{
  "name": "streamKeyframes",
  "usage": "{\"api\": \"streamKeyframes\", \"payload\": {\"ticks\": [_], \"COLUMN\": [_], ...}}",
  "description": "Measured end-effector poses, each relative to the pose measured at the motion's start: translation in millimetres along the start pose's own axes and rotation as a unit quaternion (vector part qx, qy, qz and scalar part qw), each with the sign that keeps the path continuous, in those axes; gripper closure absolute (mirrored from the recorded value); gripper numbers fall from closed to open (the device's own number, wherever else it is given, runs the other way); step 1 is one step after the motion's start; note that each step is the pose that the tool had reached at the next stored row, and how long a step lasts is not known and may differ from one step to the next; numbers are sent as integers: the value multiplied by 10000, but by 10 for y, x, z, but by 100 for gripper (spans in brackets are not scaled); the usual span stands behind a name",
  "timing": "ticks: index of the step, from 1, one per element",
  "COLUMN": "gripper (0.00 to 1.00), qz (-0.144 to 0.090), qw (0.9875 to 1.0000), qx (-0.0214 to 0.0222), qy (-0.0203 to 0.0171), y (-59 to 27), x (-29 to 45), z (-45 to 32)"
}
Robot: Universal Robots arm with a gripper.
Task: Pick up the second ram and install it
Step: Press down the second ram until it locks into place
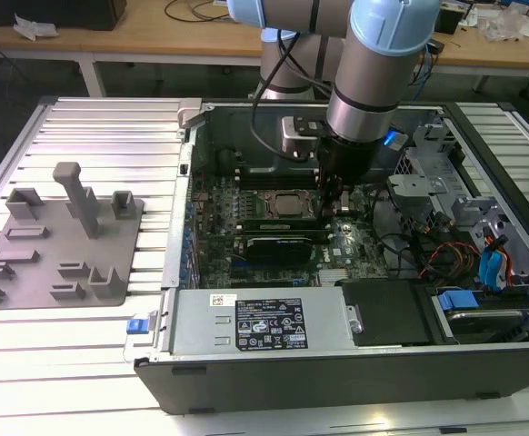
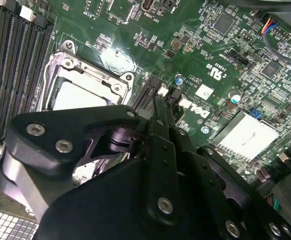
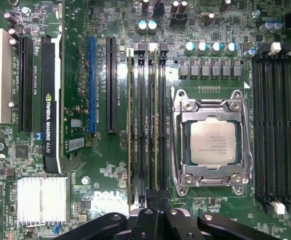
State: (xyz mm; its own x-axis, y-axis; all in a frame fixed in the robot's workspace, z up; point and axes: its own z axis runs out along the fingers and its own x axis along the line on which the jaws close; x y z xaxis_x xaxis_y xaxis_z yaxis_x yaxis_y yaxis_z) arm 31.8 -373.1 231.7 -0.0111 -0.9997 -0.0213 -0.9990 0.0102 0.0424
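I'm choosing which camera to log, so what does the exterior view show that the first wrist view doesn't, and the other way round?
Exterior view, not the first wrist view: the arm, the grey fixture tray at that view's left, and the power supply.
First wrist view, not the exterior view: the row of capacitors and the white slot.
Both: the processor socket, the black card and the hand low over the board.
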Motion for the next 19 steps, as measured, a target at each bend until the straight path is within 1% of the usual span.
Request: {"api": "streamKeyframes", "payload": {"ticks": [2,6,10,13,15,17,19], "gripper": [92,92,92,92,92,92,92], "qz": [0,0,0,0,0,0,-1], "qw": [10000,10000,10000,10000,10000,10000,10000], "qx": [-1,-2,-1,-1,-1,-1,-1], "qy": [8,9,10,10,9,9,10], "y": [5,8,13,59,124,157,252], "x": [0,-2,-2,-1,-1,0,1], "z": [-104,-189,-189,-187,-184,-183,-179]}}
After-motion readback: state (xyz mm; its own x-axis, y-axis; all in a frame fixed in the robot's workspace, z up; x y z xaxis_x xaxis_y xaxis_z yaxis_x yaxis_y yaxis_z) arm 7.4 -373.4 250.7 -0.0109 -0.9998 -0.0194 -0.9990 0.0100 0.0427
